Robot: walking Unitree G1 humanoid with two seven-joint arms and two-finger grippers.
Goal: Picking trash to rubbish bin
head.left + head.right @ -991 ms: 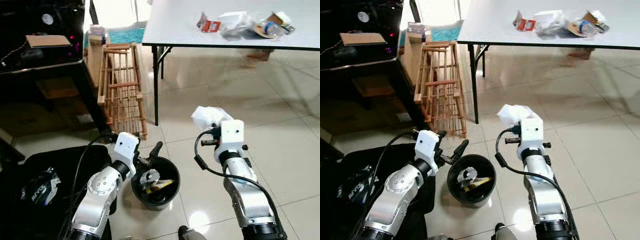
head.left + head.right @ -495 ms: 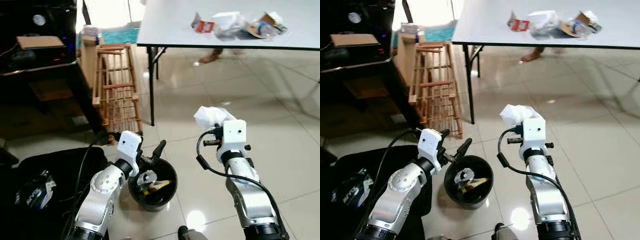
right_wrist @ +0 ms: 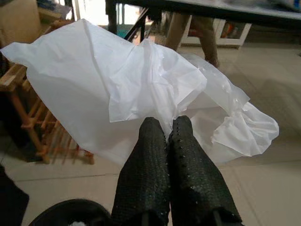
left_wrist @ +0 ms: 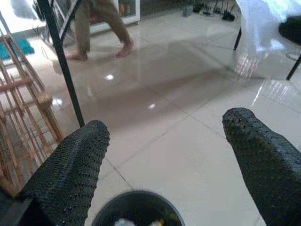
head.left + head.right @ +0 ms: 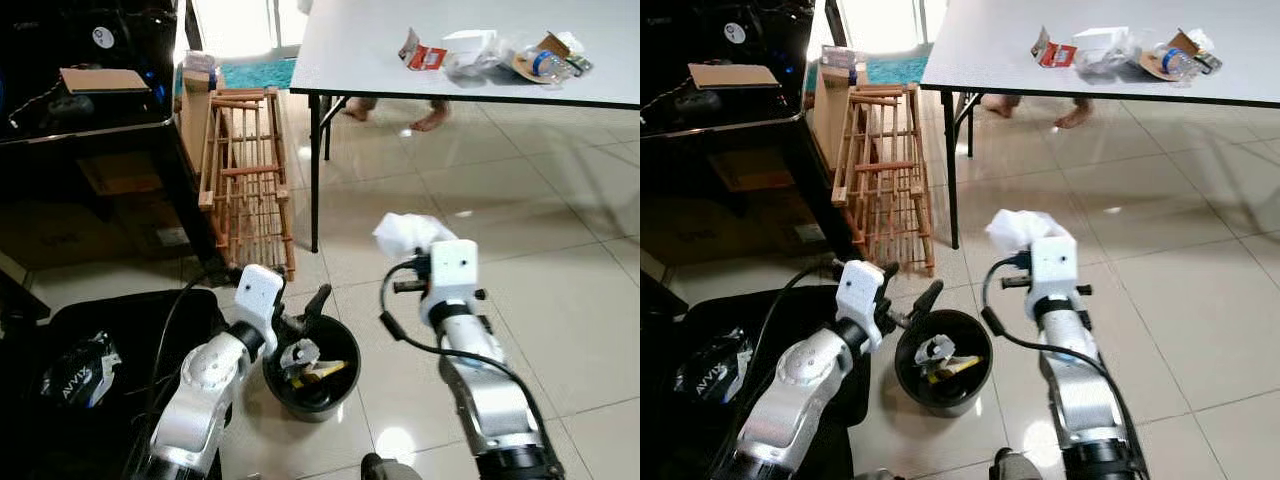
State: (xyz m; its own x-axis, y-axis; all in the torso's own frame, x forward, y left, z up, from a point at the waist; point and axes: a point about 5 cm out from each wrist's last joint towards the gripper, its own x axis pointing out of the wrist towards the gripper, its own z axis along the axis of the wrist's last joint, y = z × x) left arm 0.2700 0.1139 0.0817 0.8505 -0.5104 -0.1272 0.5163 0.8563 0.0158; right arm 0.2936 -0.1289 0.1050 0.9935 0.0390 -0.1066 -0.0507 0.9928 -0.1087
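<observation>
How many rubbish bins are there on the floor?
1. The black round rubbish bin stands on the tiled floor between the robot's two arms, right under the open left claw. It already has some trash inside. Others may be hidden.

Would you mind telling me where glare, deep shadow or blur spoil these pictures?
Left eye view: the window is blown out white, glare spots sit on the floor tiles, and the black cabinet is lost in shadow. Left wrist view: the open left pincer is soft, close to the lens. Right wrist view: the white plastic bag is sharp.
</observation>
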